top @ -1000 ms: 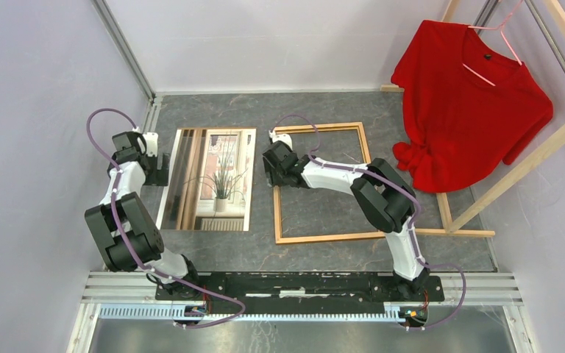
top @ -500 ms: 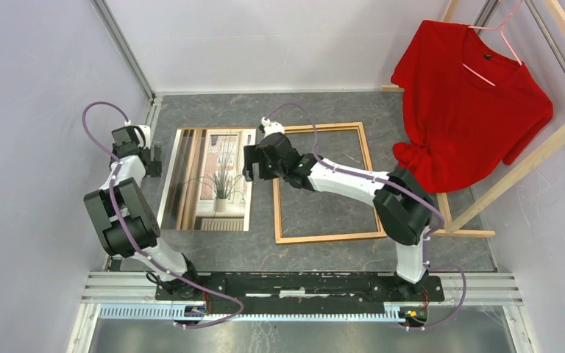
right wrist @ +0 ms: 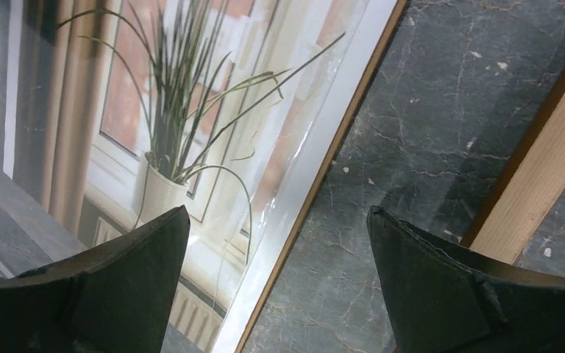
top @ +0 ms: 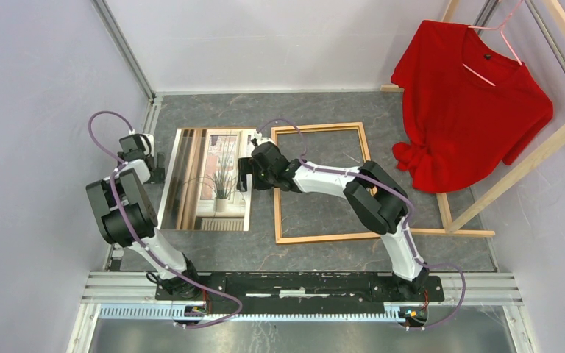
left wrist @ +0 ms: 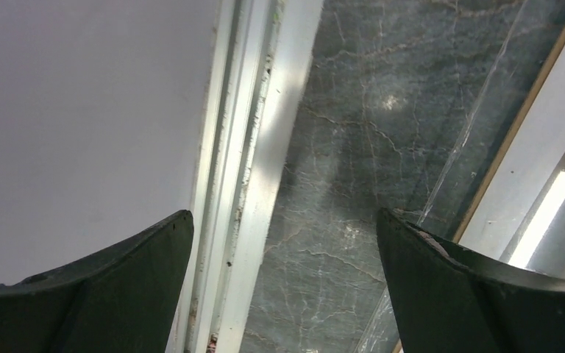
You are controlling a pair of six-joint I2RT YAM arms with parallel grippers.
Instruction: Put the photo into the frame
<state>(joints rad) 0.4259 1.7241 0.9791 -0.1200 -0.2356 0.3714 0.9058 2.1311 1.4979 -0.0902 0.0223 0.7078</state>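
On the grey marbled table (top: 206, 110), walled left and behind, the photo (top: 210, 180) lies flat just left of the frame (top: 331, 237). My right hand (top: 244, 173) gapes over the photo's right edge, my left hand (top: 156, 165) wide beside its left.

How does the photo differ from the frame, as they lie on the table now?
The photo is a full sheet, printed with a potted plant at a window; the frame is only thin orange-brown wooden rails, with the dark table showing through its middle. The photo lies left, the frame right. The frame looks wider than the photo. Both are rectangles lying flat, with a gap between them.
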